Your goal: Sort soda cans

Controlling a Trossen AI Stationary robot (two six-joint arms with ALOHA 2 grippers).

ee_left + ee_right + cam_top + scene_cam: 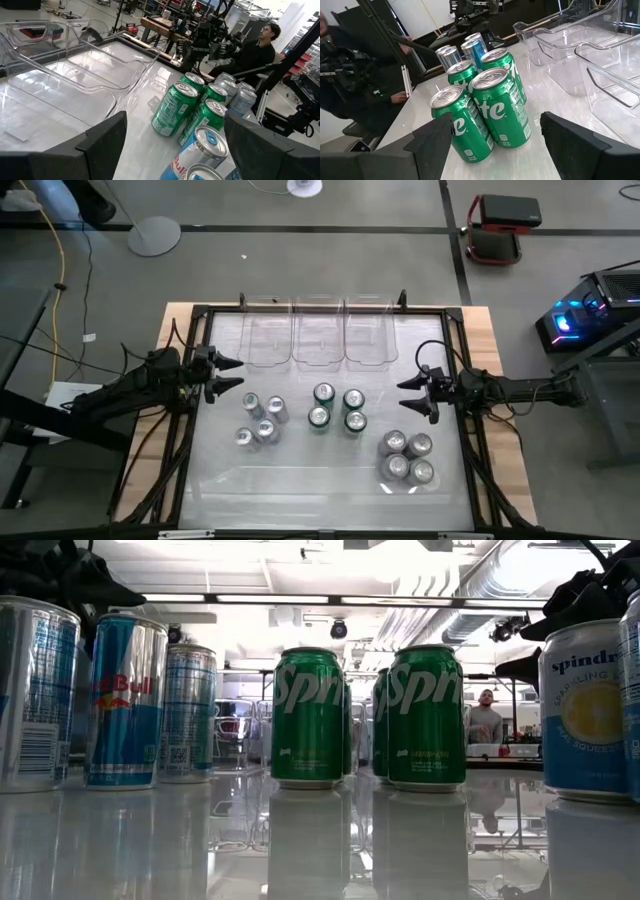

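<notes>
12 cans (338,410), 3 bins (319,340)

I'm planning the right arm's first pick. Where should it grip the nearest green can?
Probably around the upright side wall of the green can, coming level from the right gripper side, fingers straddling it. Its neighbours stand close, so finger room looks tight.

A robotics lab: exposed ceiling ducts (440,610), equipment racks (165,25), a seated person (257,47).
</notes>
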